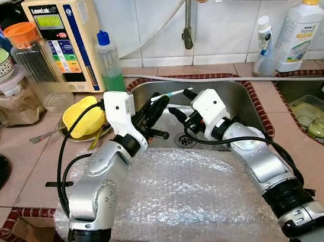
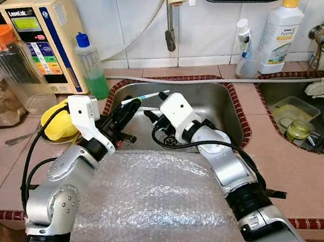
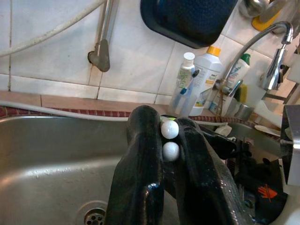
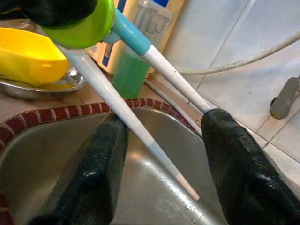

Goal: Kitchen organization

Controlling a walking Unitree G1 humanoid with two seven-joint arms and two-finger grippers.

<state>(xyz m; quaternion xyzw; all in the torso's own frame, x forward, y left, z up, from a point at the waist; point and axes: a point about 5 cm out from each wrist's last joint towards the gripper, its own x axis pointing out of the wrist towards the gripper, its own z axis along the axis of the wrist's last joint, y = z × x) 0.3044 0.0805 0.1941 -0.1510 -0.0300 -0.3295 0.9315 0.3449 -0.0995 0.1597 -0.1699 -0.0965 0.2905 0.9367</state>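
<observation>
While both my arms reach over the bubble wrap (image 1: 184, 201) into the steel sink (image 1: 239, 96), my left gripper (image 1: 151, 107) pinches a pair of training chopsticks (image 1: 170, 94) just above the basin, near the drain (image 1: 184, 140). In the left wrist view, my fingers (image 3: 140, 154) are pressed together on their two white ends. In the right wrist view, my right gripper (image 4: 161, 154) stands spread, the chopsticks' pale sticks crossing between its fingers and their green hinge beyond them at the upper left.

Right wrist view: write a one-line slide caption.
Right hand open around white training chopsticks over the steel sink, held by the left hand.
</observation>
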